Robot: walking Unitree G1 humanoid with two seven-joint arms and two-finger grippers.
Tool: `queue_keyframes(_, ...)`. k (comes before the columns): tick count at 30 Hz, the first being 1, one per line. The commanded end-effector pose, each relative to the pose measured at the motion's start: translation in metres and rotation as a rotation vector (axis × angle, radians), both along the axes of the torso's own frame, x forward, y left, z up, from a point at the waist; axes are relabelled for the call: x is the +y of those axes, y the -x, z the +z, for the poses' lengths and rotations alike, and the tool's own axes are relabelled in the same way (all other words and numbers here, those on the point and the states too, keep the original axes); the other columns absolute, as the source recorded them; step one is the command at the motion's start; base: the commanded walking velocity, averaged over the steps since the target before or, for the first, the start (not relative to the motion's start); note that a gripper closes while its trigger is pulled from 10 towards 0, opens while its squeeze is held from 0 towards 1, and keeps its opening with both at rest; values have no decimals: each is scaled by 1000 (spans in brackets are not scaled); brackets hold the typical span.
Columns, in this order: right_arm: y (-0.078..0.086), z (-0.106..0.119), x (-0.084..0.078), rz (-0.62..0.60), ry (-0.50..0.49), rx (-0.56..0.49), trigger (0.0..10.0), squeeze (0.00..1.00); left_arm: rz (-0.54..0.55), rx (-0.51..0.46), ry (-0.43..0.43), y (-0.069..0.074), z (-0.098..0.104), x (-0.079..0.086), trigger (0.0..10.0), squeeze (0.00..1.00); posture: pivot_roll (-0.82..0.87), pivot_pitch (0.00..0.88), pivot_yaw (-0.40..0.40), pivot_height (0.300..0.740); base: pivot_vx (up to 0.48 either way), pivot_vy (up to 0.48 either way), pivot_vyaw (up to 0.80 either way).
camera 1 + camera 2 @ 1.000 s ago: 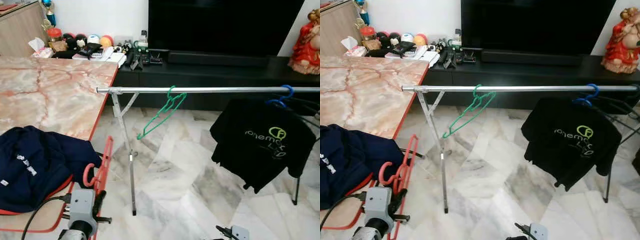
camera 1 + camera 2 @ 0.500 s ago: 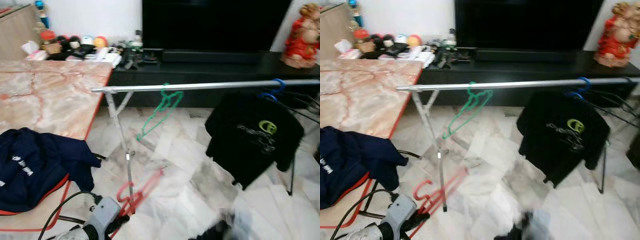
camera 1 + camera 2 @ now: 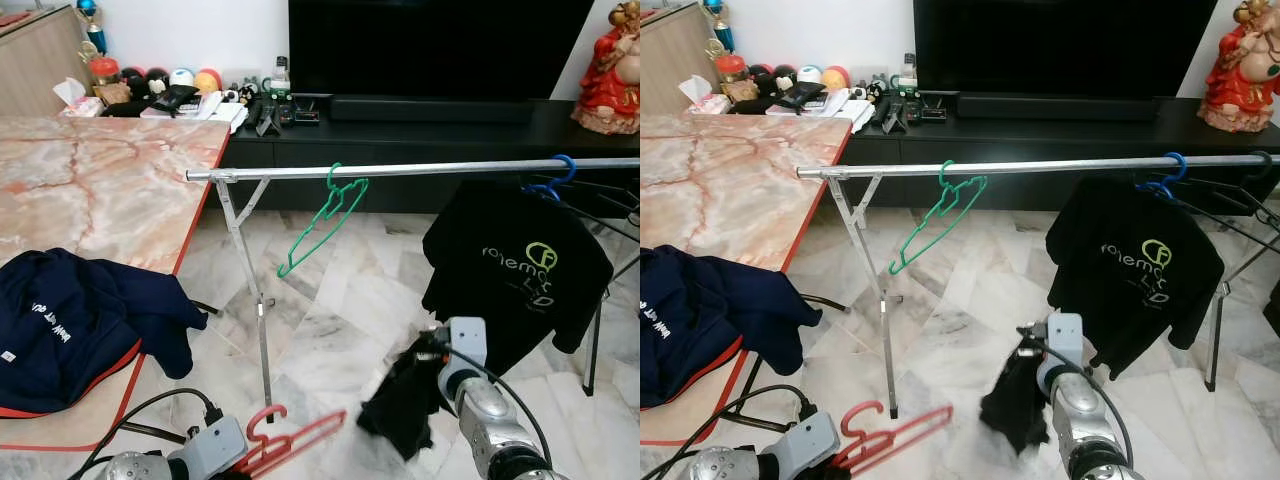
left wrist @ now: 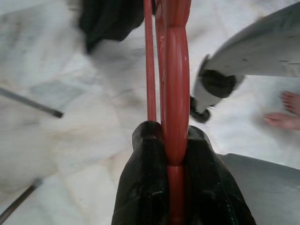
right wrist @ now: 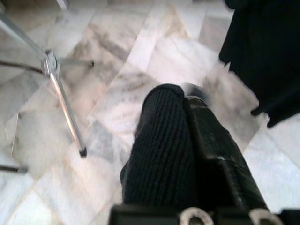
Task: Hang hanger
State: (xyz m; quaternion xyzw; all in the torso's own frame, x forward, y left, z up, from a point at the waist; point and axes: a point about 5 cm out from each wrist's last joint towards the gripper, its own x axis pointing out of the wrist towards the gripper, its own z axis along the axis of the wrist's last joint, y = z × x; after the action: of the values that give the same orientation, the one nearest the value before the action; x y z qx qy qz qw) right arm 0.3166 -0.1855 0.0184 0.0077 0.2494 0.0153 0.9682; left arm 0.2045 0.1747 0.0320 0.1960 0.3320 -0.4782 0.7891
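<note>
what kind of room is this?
Most likely a home living room used for sorting laundry: a big dark TV on a low black cabinet, a marble floor, and a metal clothes rail carrying a green hanger and a black T-shirt.

A rail [image 3: 400,170] is running across the middle with a hanger [image 3: 322,228] hooked near its left end and a shirt [image 3: 515,275] hanging toward its right, while the counter [image 3: 100,190] is standing at left, carrying a garment [image 3: 70,325] on its near edge.
</note>
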Motion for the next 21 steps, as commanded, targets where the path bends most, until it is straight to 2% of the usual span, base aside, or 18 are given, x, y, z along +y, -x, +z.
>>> queue_keyframes(1,-15,16,10,48,-15,-37,10000,0,-68,35,14,-4,7,-4,10000,0,52,59,-14,740,0,0,0)
queue_keyframes(4,-19,21,17,86,-31,-43,10000,0,-78,29,14,-11,10,-8,10000,0,54,59,-15,740,0,0,0)
queue_keyframes(8,-24,24,27,117,-41,-13,10000,0,-83,-20,49,-32,20,-21,10000,0,50,57,-20,740,0,0,0)
queue_keyframes(11,-24,24,32,131,-45,5,10000,0,-84,-26,52,-40,23,-25,10000,0,52,58,-20,740,0,0,0)
queue_keyframes(14,-26,26,43,196,-80,13,10000,0,-64,-43,61,-51,29,-27,10000,0,55,56,-21,740,0,0,0)
queue_keyframes(21,-24,26,57,304,-108,39,10000,0,-108,-22,91,-54,28,-40,10000,0,51,55,-19,740,0,0,0)
